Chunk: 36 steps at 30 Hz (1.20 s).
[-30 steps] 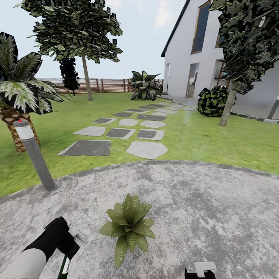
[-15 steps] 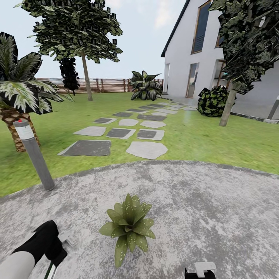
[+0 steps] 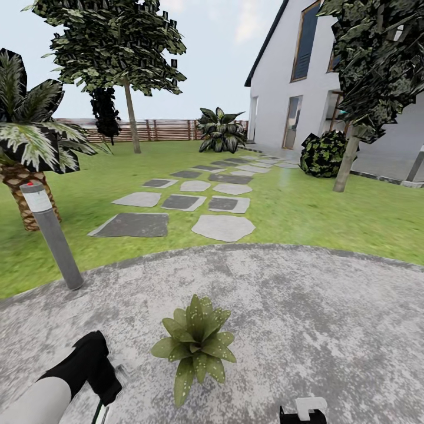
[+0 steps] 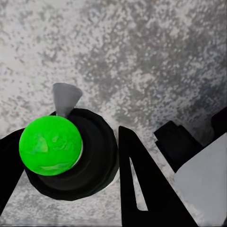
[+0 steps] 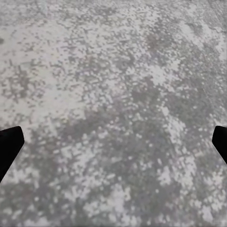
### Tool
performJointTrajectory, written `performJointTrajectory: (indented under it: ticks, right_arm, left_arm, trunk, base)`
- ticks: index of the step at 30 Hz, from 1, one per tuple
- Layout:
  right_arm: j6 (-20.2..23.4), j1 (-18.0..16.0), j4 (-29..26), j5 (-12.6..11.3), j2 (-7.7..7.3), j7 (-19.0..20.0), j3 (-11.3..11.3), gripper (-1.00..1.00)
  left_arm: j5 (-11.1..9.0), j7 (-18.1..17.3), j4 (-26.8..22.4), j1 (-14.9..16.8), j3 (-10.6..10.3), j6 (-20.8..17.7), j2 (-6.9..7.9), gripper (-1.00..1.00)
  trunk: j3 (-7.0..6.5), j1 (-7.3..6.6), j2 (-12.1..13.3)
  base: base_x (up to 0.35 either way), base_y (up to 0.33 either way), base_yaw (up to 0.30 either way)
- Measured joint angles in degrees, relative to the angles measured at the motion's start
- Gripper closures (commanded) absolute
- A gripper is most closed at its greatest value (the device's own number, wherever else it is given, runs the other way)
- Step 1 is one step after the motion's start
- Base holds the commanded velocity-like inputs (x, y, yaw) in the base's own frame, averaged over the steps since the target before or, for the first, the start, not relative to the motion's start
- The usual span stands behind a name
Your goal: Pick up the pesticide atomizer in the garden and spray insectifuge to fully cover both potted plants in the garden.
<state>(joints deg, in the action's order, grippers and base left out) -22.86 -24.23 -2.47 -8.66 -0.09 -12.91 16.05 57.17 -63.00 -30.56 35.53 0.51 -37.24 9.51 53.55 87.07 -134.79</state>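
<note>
One potted plant point(image 3: 197, 344), a low rosette of speckled green leaves, stands on the grey stone patio point(image 3: 306, 318) of the garden, close in front of me. My left gripper point(image 3: 105, 386) is just left of it, shut on the pesticide atomizer point(image 3: 98, 408), which hangs down at the view's bottom edge. In the left wrist view the black fingers point(image 4: 137, 189) clamp the atomizer's dark round body point(image 4: 97, 161), with its bright green part and grey nozzle cone point(image 4: 65, 97) facing the paving. My right gripper point(image 5: 113, 142) is open over bare stone, low at the right point(image 3: 303, 411).
A grey bollard light point(image 3: 53, 235) leans at the patio's left edge beside a palm point(image 3: 23, 153). Stepping stones point(image 3: 222, 227) cross the lawn point(image 3: 330, 218) toward a white house point(image 3: 277, 88). A brown slatted fence point(image 3: 159, 129) closes the back; a tree trunk point(image 3: 346, 162) stands right.
My left gripper with the atomizer drew back to the left and down half a second ago, and has now swung right again, close to the potted plant. The right gripper and the view have stayed put.
</note>
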Motion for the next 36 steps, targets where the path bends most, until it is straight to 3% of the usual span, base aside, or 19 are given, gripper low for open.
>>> performJointTrajectory:
  ticks: [1,8,19,22,25,29,32,34,36]
  right_arm:
    - [0.01,0.01,-0.02,-0.02,0.00,-0.06,-0.07,-1.00]
    - [0.09,0.02,-0.03,-0.09,-0.09,-0.04,-0.12,-1.00]
    - [0.13,0.01,-0.11,-0.17,0.13,-0.05,-0.12,-1.00]
    - [0.13,0.02,-0.13,-0.18,0.16,-0.04,-0.19,-1.00]
    - [0.11,0.01,-0.12,-0.18,0.15,-0.05,-0.21,-1.00]
    - [0.09,0.01,-0.11,-0.18,0.11,-0.08,-0.20,-1.00]
    - [0.09,0.01,-0.11,-0.18,0.09,-0.04,-0.20,-1.00]
    - [0.09,0.01,-0.11,-0.18,0.06,-0.03,-0.20,-1.00]
    - [0.09,0.01,-0.10,-0.18,0.02,-0.07,-0.20,-1.00]
  left_arm:
    - [-0.03,0.25,-0.03,-0.03,0.03,-0.21,0.50,1.00]
    - [-0.07,1.19,-0.01,-0.41,-0.09,-0.35,0.13,1.00]
    - [-0.19,1.56,-0.44,0.11,0.05,-0.59,-0.21,1.00]
    - [-0.20,1.51,-2.48,0.21,0.04,-0.70,-0.21,1.00]
    - [-0.29,1.24,-7.98,0.63,0.02,-0.96,-0.27,1.00]
    - [-0.29,-0.65,-9.89,3.11,-0.15,-1.12,-0.26,1.00]
    - [-0.20,-4.38,-9.82,5.10,-2.49,-1.12,-0.14,1.00]
    - [-0.26,-7.23,-9.66,6.01,-6.30,-1.48,0.11,1.00]
    - [-0.30,-8.97,-9.61,6.28,-8.71,-2.11,0.26,1.00]
  trunk:
    - [0.00,-0.01,-0.01]
    - [-0.17,0.01,0.00]
    - [-0.38,0.03,0.00]
    - [-0.38,0.02,0.00]
    - [-0.38,0.00,0.00]
    - [-0.38,0.00,0.00]
    - [-0.38,0.00,0.00]
    - [-0.38,0.00,0.00]
    - [-0.38,0.00,0.00]
  base:
    - [0.000,0.232,-0.126]
    - [-0.029,0.286,-0.233]
    - [-0.229,0.232,-0.163]
    - [-0.191,0.145,-0.002]
    - [-0.029,0.023,0.000]
    - [-0.006,0.005,-0.082]
    - [-0.001,0.001,-0.225]
    - [0.000,0.000,-0.256]
    - [0.000,0.000,-0.263]
